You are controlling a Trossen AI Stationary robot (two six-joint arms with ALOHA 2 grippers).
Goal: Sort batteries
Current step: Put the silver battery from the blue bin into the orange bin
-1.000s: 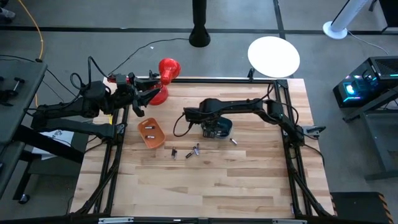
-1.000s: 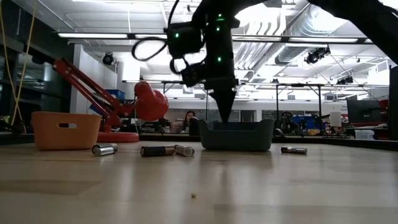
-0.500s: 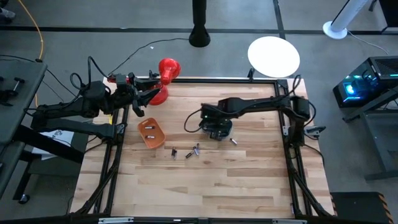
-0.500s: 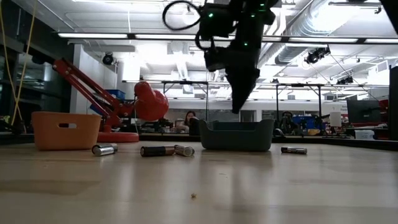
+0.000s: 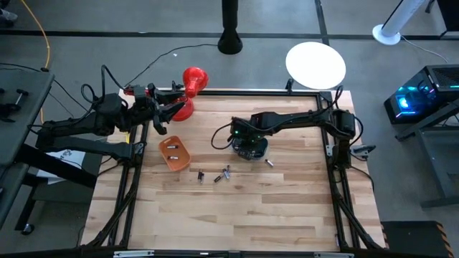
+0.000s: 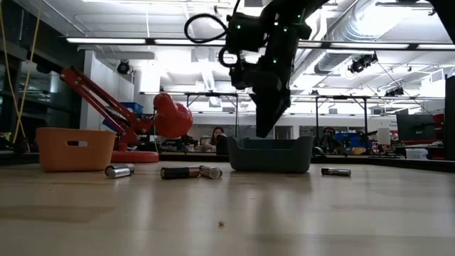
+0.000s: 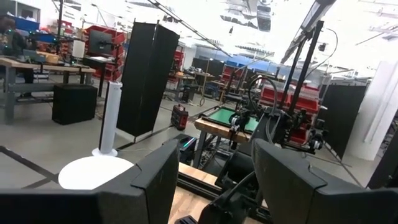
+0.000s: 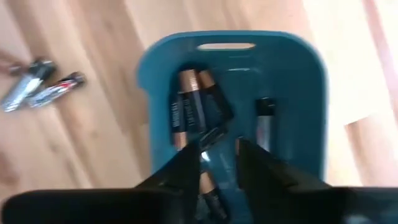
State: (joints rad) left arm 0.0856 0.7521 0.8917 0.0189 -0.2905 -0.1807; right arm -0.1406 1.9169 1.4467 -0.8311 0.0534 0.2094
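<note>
My right gripper (image 8: 219, 146) hangs open, pointing steeply down, just above the teal bin (image 5: 259, 151). Several batteries (image 8: 186, 106) lie on the bin's floor; nothing sits between the fingers. Loose batteries (image 5: 215, 175) lie on their sides on the wood near the table's middle, and one (image 5: 270, 163) lies right of the bin. Two more lie in the orange bin (image 5: 174, 154). My left gripper (image 5: 176, 102) waits open, raised at the table's far left.
A red desk lamp (image 5: 192, 79) stands at the far left edge beside my left gripper. In the low view the loose batteries (image 6: 181, 172) lie between the orange bin (image 6: 75, 148) and the teal bin (image 6: 270, 156). Bare wood fills the near half of the table.
My right gripper has stayed just above the teal bin, and it has tipped to point more steeply down. The arm behind it has lifted off its low reach. The batteries on the table have stayed put.
</note>
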